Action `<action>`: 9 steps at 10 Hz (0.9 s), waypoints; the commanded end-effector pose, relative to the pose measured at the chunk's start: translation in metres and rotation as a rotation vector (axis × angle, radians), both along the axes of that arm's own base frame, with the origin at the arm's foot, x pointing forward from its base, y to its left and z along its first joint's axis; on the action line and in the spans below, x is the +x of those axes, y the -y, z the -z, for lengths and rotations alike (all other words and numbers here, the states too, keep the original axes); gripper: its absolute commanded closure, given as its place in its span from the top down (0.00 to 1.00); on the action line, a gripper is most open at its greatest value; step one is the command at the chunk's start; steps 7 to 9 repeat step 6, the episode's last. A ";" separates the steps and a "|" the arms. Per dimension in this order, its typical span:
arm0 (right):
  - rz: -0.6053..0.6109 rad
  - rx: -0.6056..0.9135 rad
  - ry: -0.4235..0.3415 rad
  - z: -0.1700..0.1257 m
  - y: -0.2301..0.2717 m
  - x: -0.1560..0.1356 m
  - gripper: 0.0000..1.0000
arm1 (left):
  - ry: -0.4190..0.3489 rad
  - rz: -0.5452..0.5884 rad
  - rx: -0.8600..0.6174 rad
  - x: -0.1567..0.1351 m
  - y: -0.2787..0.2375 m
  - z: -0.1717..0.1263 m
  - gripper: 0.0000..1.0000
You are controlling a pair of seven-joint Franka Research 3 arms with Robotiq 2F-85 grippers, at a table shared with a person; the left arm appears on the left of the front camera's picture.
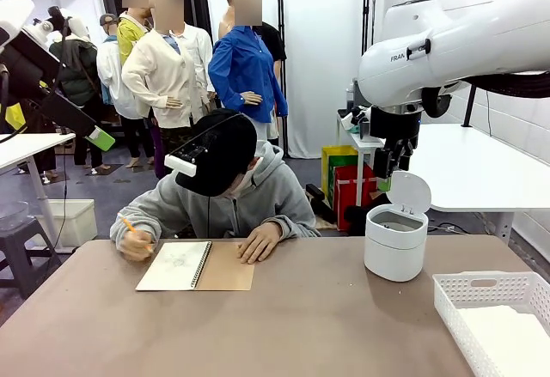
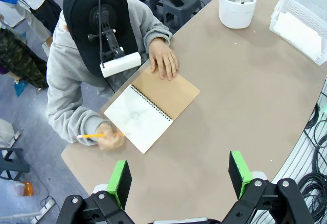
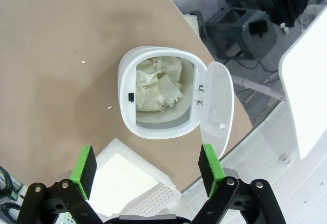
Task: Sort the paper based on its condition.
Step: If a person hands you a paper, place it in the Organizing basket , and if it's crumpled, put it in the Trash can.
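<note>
Directly below the released, empty right hand (image 3: pixel 145 169) stands a white bin (image 3: pixel 153 94) with its lid (image 3: pixel 217 106) flipped open; crumpled paper wads (image 3: pixel 158 83) lie inside it. Just beside the bin, under this hand's left finger, a white basket (image 3: pixel 134 182) holds a flat sheet (image 3: pixel 120 175). The left hand (image 2: pixel 180 175) hangs released over the tabletop (image 2: pixel 230 96), near a person's open notebook (image 2: pixel 152 109).

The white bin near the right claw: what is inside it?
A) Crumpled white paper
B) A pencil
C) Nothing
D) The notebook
A: in the right wrist view the white bin, lid open, holds crumpled white paper.
</note>
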State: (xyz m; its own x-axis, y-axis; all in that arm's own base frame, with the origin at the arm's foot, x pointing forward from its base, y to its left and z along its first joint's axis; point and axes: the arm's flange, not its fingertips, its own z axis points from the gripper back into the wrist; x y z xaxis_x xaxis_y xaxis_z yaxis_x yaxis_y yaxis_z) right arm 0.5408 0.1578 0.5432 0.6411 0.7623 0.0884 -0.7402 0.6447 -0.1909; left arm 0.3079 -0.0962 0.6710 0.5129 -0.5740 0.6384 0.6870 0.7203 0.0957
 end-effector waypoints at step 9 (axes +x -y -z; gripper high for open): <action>0.002 -0.011 -0.003 0.001 0.002 0.002 1.00 | -0.002 0.004 -0.007 0.000 -0.001 0.000 1.00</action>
